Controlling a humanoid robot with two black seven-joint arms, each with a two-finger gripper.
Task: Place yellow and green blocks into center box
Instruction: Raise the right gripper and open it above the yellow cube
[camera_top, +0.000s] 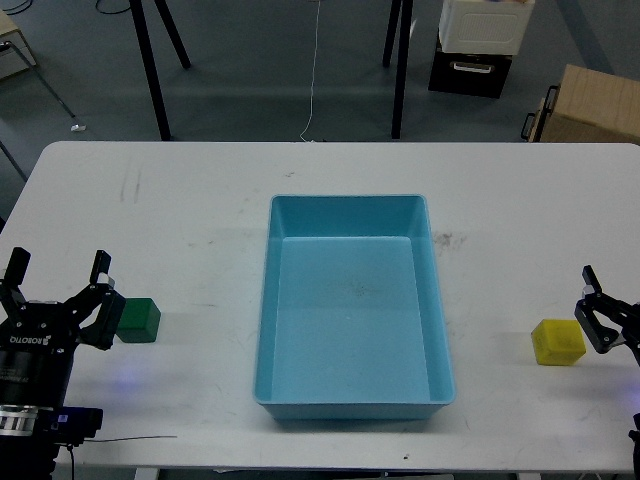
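**Two blocks wait at the desk's edges, box still empty**

At far left, the left pincer (58, 290) stands spread, its fingers raised and apart, gripping nothing. Just to its right the green block (137, 320) sits on the white desk (180, 220), touching or nearly touching the nearest finger. In the middle lies the blue center box (270, 300), open-topped and with nothing inside. Well to its right rests the yellow block (558, 341), and at the frame's edge the right pincer (600, 318) is just beside it, fingers parted, not closed on anything.

Both blocks look like small, rigid cubes, probably light and unlikely to deform or break. Their flat faces suit a squeeze across two opposite sides, near mid-height, with the fingers square to the faces so the cube does not twist out. Neither block is yet in the box.
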